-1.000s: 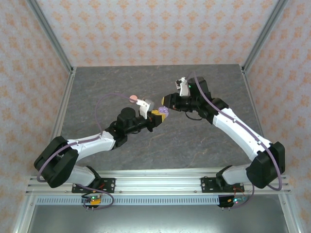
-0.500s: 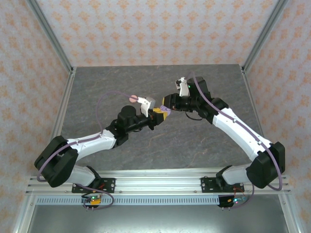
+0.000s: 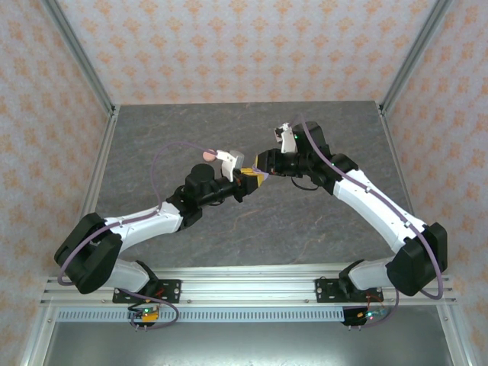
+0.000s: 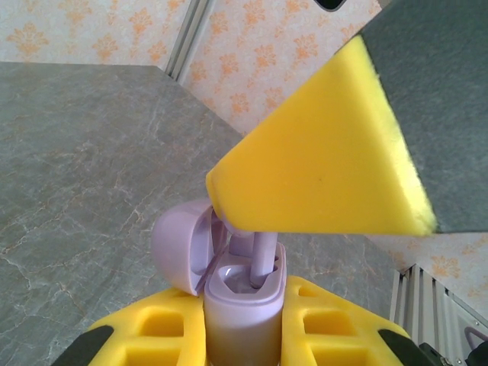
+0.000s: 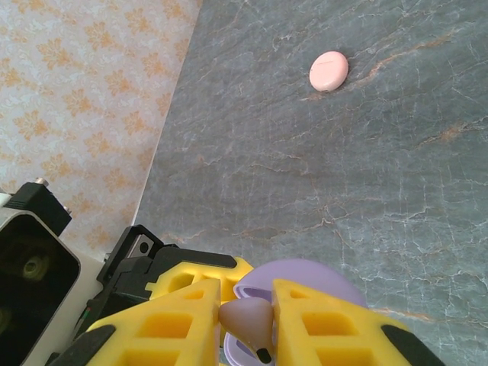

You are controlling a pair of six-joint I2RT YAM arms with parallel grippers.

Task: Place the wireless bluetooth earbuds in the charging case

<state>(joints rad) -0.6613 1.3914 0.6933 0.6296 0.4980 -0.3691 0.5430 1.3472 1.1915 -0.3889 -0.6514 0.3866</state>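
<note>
Over the grey marbled table (image 3: 305, 221), the right gripper (image 3: 261, 162) pinches a lilac earbud (image 5: 248, 319) at the open lilac case (image 4: 238, 309), which is clamped in the left gripper (image 3: 245, 179). A pink case (image 3: 207, 155) lies at their ten o'clock, and orange-patterned walls (image 3: 244, 46) surround.

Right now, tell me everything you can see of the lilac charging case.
The lilac charging case is a small, rounded shell of smooth, plastic-looking material. It stands upright, its body clamped between the yellow fingers of the left hand, clear of the table. Its hinged lid is swung open to one side, baring the pale inner well. A lilac earbud, pinched by the right hand, reaches stem-first into that well.
</note>
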